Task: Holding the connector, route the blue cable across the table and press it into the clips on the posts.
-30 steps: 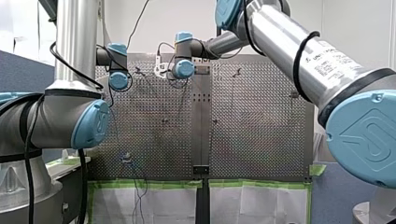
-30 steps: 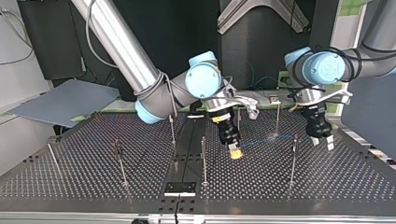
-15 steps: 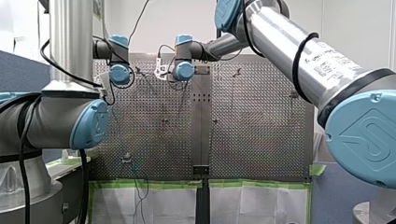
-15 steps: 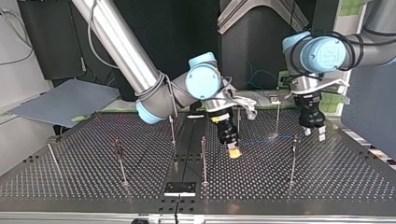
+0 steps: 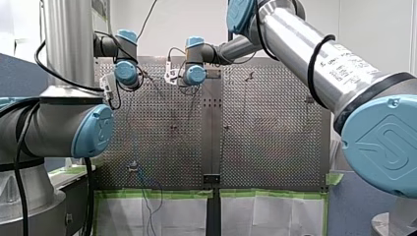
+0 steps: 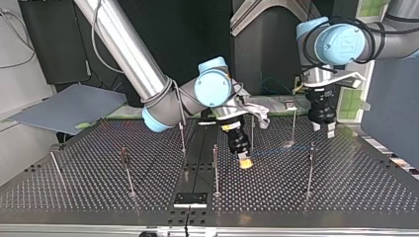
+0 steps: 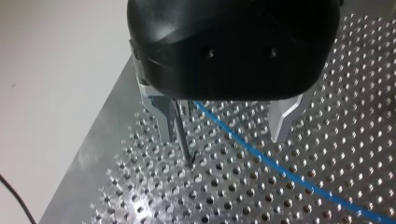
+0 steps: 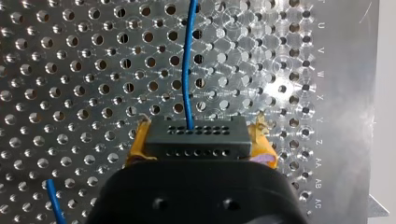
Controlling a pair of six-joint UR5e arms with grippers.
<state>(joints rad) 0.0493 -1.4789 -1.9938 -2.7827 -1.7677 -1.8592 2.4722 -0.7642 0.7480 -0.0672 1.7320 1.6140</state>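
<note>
In the front view my left arm (image 5: 74,123) and my right arm (image 5: 305,54) both reach to the far end of the perforated surface (image 5: 275,147), and their wrists hide the fingers from me here. In the top view my right gripper (image 6: 245,161) points down at the middle of the surface, its yellow tips just above the holes, between two of the thin posts (image 6: 216,168). My left gripper (image 6: 323,127) hangs higher at the view's right, near the far edge. In the left wrist view my left gripper is black, its metal fingers (image 7: 281,122) spread wide and holding nothing. The blue cable (image 7: 280,170) lies on the surface under it, running from between the fingers out ahead of them. A thin post (image 7: 182,135) stands just beside one finger, apart from the cable. In the right wrist view my right gripper's yellow pads (image 8: 262,140) are closed on the two ends of the black connector (image 8: 196,133). The cable leaves the connector's face and runs straight ahead over the surface, and a second short stretch of it shows beside the gripper body.
</note>
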